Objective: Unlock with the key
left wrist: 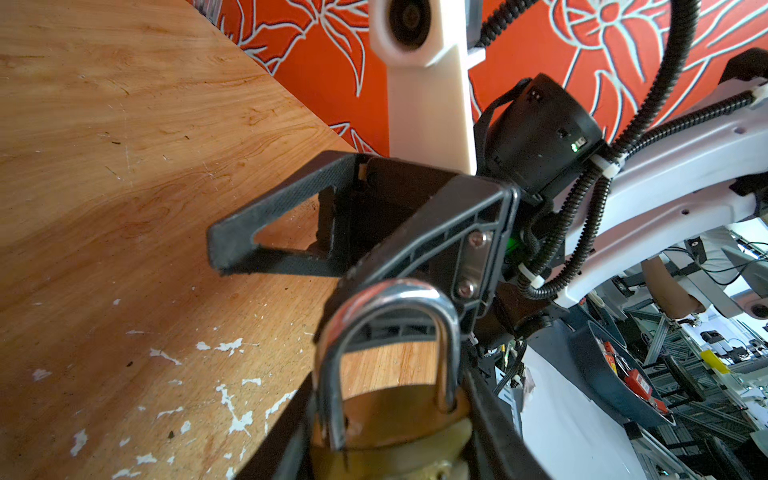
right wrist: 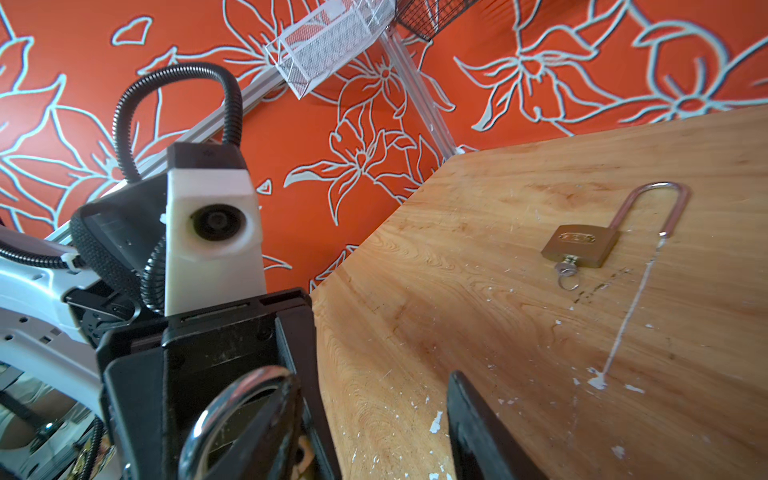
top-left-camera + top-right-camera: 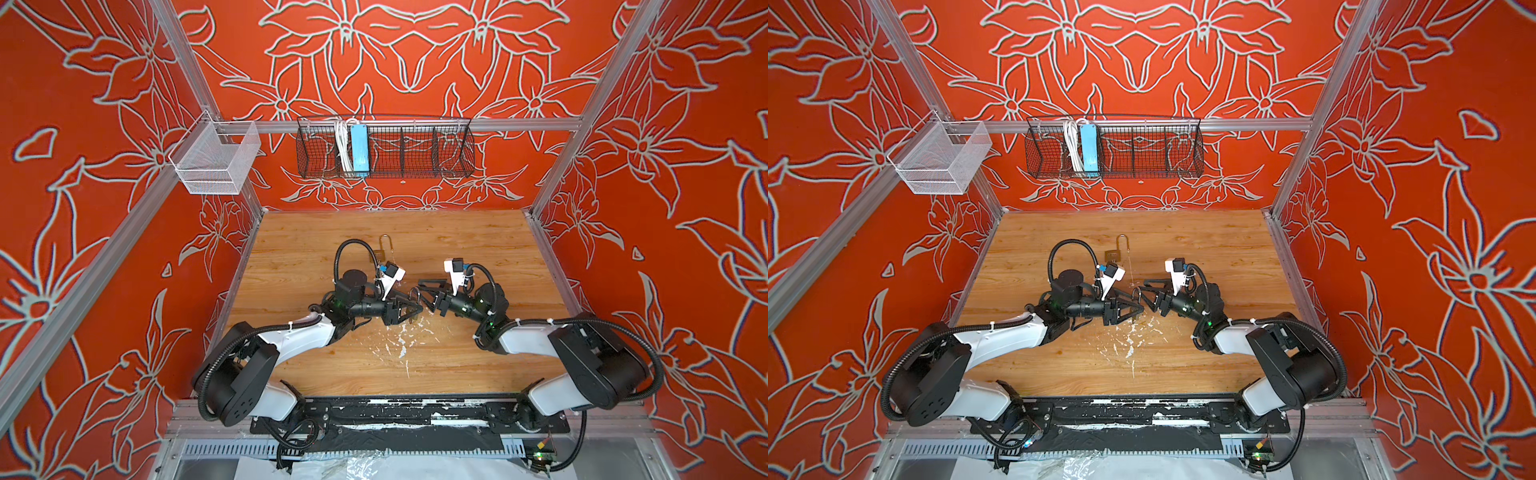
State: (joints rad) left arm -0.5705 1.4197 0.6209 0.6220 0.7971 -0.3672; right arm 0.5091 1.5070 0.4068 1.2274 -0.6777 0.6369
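The wooden tabletop [image 3: 490, 249] is walled at the back and closed along both sides by aluminium rails; its near edge carries the arms' black mounting plate. The back right quarter and the right flank lie bare, and white scuffs mark the middle front.

The left arm [image 3: 299, 336] and right arm [image 3: 528, 338] reach in from the near corners and meet at mid-tabletop, well clear of every edge.

A black wire basket [image 3: 415, 149] hangs on the back rail and a white mesh basket [image 3: 216, 162] on the left rail, both above the work surface.

The left jaws grip the brass body of the held padlock [image 1: 395, 419], its short shackle [image 1: 395, 299] pointing at the right arm. The right jaws stand open. In the left wrist view one finger sits just behind that shackle; whether they touch I cannot tell.

The long-shackle padlock [image 2: 579, 245] lies flat toward the back, left of centre and well apart from the jaws, with bare wood on all sides. One leg of its shackle ends free beside the body.

The key [image 2: 566, 270] sticks out of this padlock's underside.
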